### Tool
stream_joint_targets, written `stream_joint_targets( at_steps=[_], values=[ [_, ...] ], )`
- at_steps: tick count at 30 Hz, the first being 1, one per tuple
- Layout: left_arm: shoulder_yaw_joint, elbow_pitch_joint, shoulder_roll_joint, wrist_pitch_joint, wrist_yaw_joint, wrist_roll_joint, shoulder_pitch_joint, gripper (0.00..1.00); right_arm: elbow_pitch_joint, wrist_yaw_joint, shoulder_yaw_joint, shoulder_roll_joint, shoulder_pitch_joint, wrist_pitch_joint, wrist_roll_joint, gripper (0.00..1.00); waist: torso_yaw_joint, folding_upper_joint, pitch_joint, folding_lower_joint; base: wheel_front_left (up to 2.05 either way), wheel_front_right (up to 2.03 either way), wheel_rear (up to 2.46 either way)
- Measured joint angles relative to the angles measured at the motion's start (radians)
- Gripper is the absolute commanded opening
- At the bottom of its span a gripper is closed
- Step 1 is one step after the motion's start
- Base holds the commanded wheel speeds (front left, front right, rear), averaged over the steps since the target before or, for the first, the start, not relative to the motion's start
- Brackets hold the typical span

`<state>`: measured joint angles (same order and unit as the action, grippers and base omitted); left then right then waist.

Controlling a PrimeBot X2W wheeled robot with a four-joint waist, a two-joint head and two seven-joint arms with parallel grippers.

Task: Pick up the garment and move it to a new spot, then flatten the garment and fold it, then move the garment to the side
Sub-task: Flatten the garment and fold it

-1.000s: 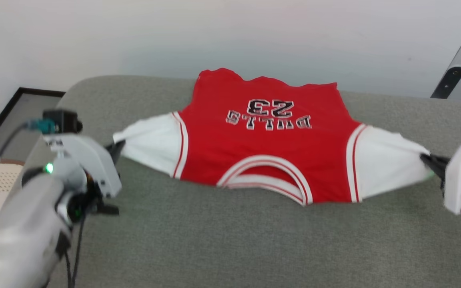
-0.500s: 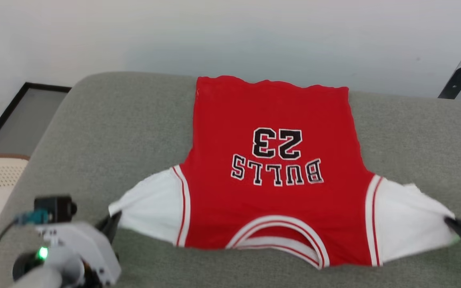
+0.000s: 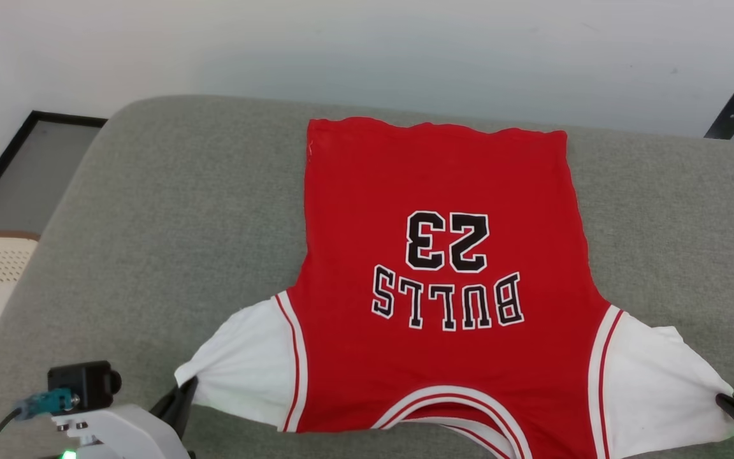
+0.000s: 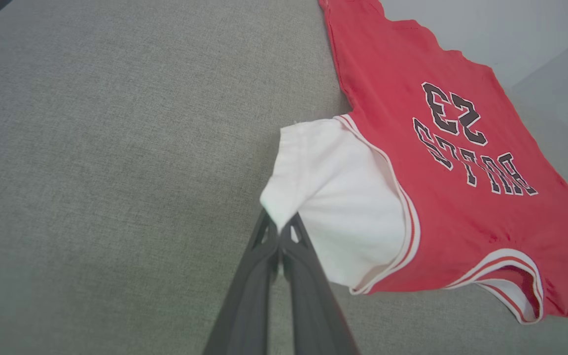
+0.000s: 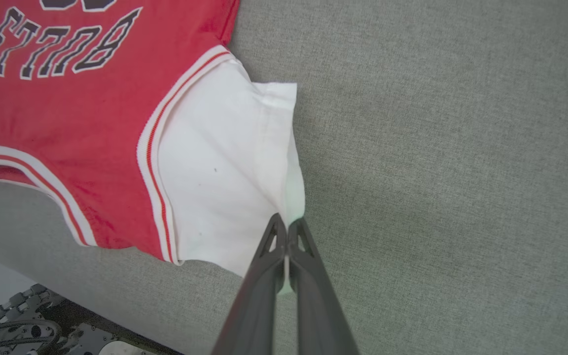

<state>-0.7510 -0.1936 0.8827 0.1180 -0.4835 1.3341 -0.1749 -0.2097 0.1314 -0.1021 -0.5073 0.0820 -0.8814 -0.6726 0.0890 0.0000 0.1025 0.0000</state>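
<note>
On a grey padded worktop (image 3: 150, 223), left pincer (image 4: 278, 228) and right pincer (image 5: 288, 224) clench the shirt (image 3: 437, 185) by its sleeves; it now lies stretched longer than before, nearly flattened.

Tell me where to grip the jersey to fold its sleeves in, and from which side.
Probably the outer cuff of each white sleeve, approached low from outside, where the left gripper and right gripper are shut on it. The garment lies spread, lettering up, on the grey cushion, and the cuffs jut sideways as its free edges.
</note>
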Motion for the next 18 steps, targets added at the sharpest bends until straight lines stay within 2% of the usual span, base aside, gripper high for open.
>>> stream_joint_targets(
  at_steps=[6,18],
  values=[
    [-0.029,0.031,-0.011,-0.035,0.004,-0.008,-0.011,0.00,0.024,0.000,0.042,0.002,-0.036,-0.036,0.066,0.00,-0.010,0.0001,0.006,0.0000,0.00,0.00,0.00],
    [-0.125,0.209,-0.113,-0.148,0.063,-0.036,-0.107,0.00,0.206,0.000,0.201,0.000,-0.172,-0.058,0.119,0.00,-0.015,0.0000,-0.003,0.0000,0.00,0.00,0.00]
  ],
)
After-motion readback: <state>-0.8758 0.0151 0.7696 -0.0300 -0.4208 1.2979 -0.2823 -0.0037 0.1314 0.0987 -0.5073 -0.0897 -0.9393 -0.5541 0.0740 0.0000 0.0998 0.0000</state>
